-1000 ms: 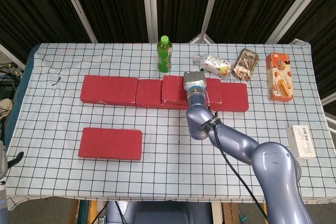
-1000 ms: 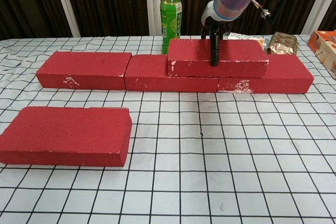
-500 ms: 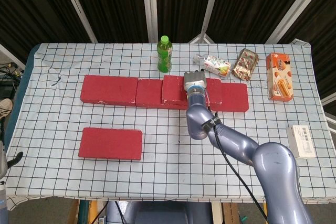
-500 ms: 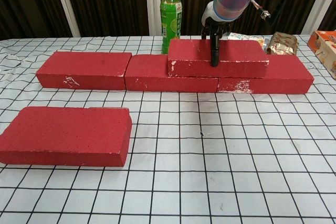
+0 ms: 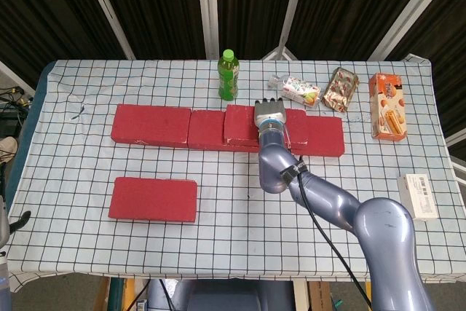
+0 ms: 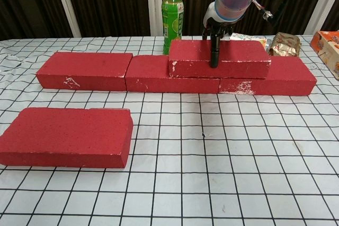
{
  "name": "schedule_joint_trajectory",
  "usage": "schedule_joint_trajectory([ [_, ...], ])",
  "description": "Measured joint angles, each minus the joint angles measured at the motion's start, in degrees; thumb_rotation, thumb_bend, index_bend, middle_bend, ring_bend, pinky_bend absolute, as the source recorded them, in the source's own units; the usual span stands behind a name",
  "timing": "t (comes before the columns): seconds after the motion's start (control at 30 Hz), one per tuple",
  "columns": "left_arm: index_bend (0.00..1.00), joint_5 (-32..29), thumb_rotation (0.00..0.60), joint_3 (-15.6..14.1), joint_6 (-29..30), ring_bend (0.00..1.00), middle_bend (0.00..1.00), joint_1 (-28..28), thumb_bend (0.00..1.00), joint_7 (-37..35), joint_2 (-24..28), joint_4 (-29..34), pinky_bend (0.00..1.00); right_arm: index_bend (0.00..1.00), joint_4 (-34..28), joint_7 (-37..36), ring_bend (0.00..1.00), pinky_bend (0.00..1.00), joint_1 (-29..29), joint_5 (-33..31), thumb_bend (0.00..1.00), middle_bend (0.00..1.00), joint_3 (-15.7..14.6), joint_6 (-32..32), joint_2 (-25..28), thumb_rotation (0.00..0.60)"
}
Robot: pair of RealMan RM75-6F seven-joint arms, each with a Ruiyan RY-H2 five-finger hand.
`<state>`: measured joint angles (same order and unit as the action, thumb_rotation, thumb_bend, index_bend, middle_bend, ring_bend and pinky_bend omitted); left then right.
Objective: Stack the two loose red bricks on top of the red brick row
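Observation:
A row of red bricks runs across the far half of the checked table. A second-layer red brick lies on the row, over the joint between its middle and right bricks. My right hand grips this upper brick from above. One finger hangs down its front face and the others reach behind it. The other loose red brick lies flat near the front left. My left hand is at the far left edge of the head view.
A green bottle stands just behind the row. Snack packs and an orange carton lie at the back right. A white box sits near the right edge.
The right hand has stayed in place on the upper brick, and its fingers show more spread in the head view. The bricks have not moved.

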<state>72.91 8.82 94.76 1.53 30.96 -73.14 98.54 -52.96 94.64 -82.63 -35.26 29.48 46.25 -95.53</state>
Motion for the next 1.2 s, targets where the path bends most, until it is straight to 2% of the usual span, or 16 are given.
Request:
schedule_joint_trajectory([
  [0.47, 0.00, -0.23, 0.600, 0.06, 0.48, 0.00, 0.00, -0.07, 0.00, 0.30, -0.13, 0.16, 0.04, 0.00, -1.38, 1.74, 0.00, 0.00, 0.70, 0.69, 0.19, 0.01, 2.57, 1.38, 0.52, 0.600],
  [0.8, 0.00, -0.14, 0.600, 0.06, 0.64, 0.00, 0.00, -0.16, 0.00, -0.28, 0.05, 0.17, 0.04, 0.00, -5.45, 3.36, 0.00, 0.00, 1.09, -0.38, 0.19, 0.00, 4.67, 3.15, 2.70, 0.600],
  [1.0, 0.00, 0.16, 0.600, 0.01, 0.28, 0.00, 0.00, -0.08, 0.00, -1.26, 0.46, -0.18, 0.04, 0.00, -13.23, 2.31, 0.00, 0.00, 3.10, -0.51, 0.19, 0.00, 7.39, 2.98, 8.05, 0.600],
  [1.1, 0.00, 0.32, 0.600, 0.03, -0.23, 0.00, 0.00, 0.08, 0.00, -2.37, 0.79, -0.67, 0.04, 0.00, -21.07, -0.29, 0.00, 0.00, 6.71, 1.12, 0.19, 0.00, 9.61, 1.63, 13.54, 0.600],
  [1.2, 0.00, 0.43, 0.600, 0.05, -1.08, 0.00, 0.00, 0.32, 0.00, -3.86, 1.14, -1.15, 0.04, 0.00, -31.50, -5.16, 0.00, 0.00, 13.36, 6.72, 0.19, 0.00, 12.08, 0.02, 19.65, 0.600],
])
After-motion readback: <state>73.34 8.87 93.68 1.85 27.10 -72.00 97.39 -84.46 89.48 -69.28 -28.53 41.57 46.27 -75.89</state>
